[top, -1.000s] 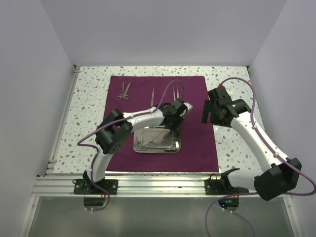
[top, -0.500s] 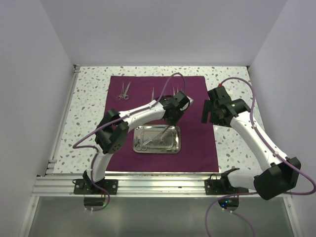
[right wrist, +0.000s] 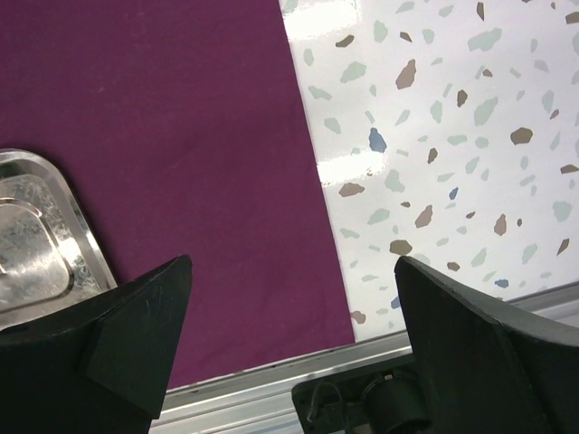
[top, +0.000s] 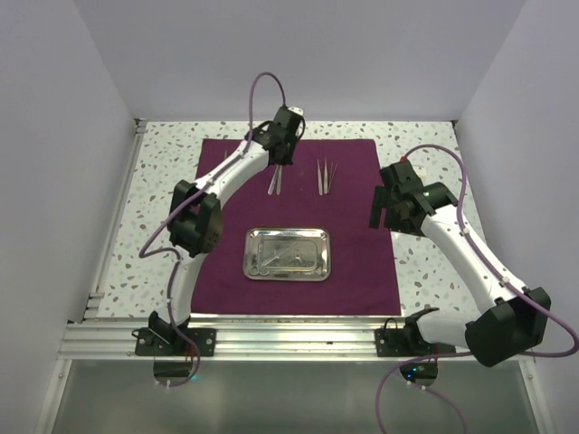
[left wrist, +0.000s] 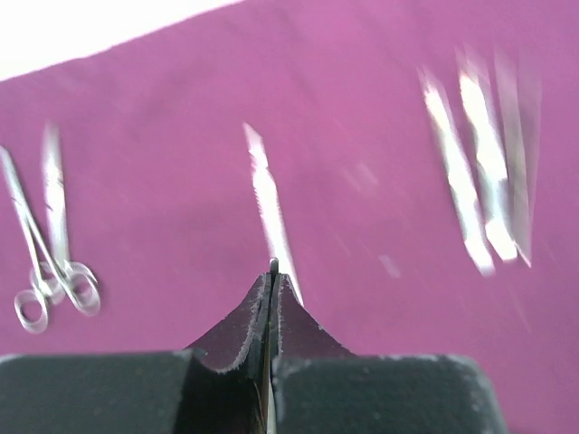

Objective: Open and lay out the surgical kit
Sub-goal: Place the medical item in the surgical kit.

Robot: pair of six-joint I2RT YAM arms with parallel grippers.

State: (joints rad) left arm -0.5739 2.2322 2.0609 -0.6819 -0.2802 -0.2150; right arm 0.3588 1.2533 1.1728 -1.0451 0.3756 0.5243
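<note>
Left gripper (left wrist: 272, 268) closed over cloth wrap (left wrist: 362, 298); right gripper (right wrist: 294, 267) spread wide

left arm (top: 233, 170), right arm (top: 463, 251): white shells, black joint housings | purple cables (top: 264, 83) loop along both | black base plates (top: 176, 342) on silver aluminium rail (top: 298, 337) | matte black wedge fingers (right wrist: 136, 334)

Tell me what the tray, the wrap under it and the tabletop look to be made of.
Tray: polished metal, likely steel; its rim is mirror-bright and the floor throws reflections. Wrap: matte fabric, dark purple; no shine, and it lies flat with a thin edge. Tabletop: glossy white surface with coloured flecks, terrazzo-look; it shows glare in the right wrist view, but I cannot tell stone from laminate.
</note>
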